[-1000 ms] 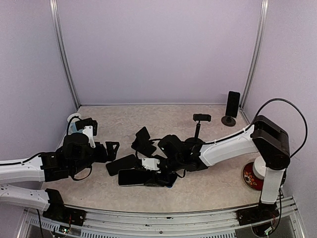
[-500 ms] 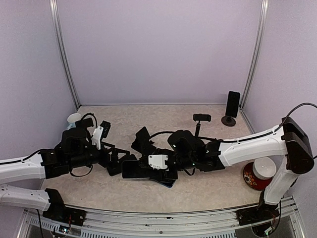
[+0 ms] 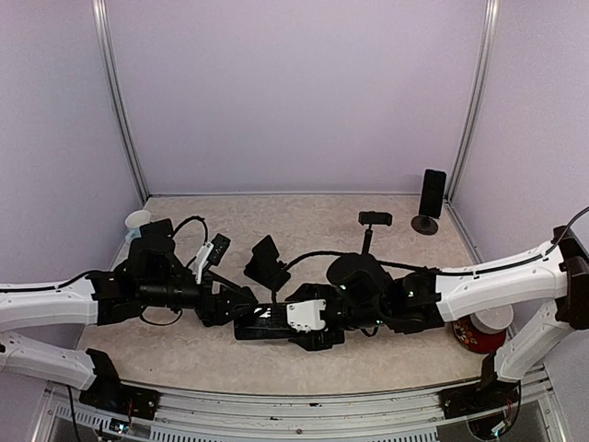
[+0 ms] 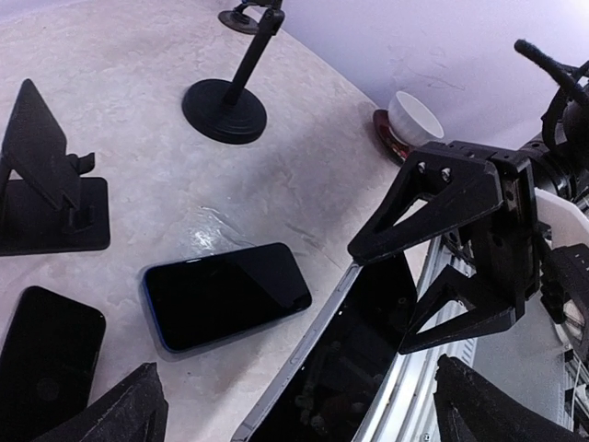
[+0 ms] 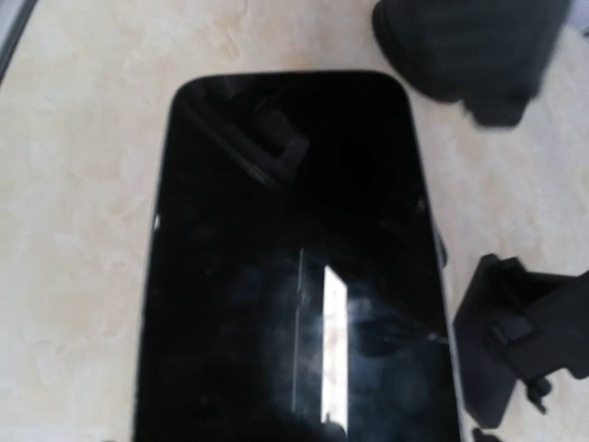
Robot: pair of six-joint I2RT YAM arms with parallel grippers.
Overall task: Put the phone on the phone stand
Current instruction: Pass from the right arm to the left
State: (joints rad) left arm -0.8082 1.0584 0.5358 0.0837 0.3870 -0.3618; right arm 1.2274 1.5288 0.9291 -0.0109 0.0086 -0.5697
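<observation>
My right gripper (image 3: 276,322) is shut on a black phone (image 3: 248,330) with a silver edge and holds it just above the table, left of centre. That phone (image 5: 294,258) fills the right wrist view. In the left wrist view the phone (image 4: 368,359) sits between the right fingers (image 4: 442,198). My left gripper (image 3: 232,302) is open and faces the phone's free end; its fingertips (image 4: 120,410) straddle it without touching. The black folding phone stand (image 3: 267,262) stands empty just behind the two grippers, and also shows as the folding stand (image 4: 41,175).
A blue-edged phone (image 4: 225,295) and another dark phone (image 4: 46,359) lie flat on the table. A pole stand with a clamp (image 3: 368,230) rises at centre back. A round stand holding a phone (image 3: 431,195) is at back right. A white cup on a red saucer (image 3: 479,324) sits right, a white cup (image 3: 138,219) left.
My right gripper has carried the phone slightly rightward and lifted it off the table. The left arm has swung right until its open fingers straddle the phone's end.
</observation>
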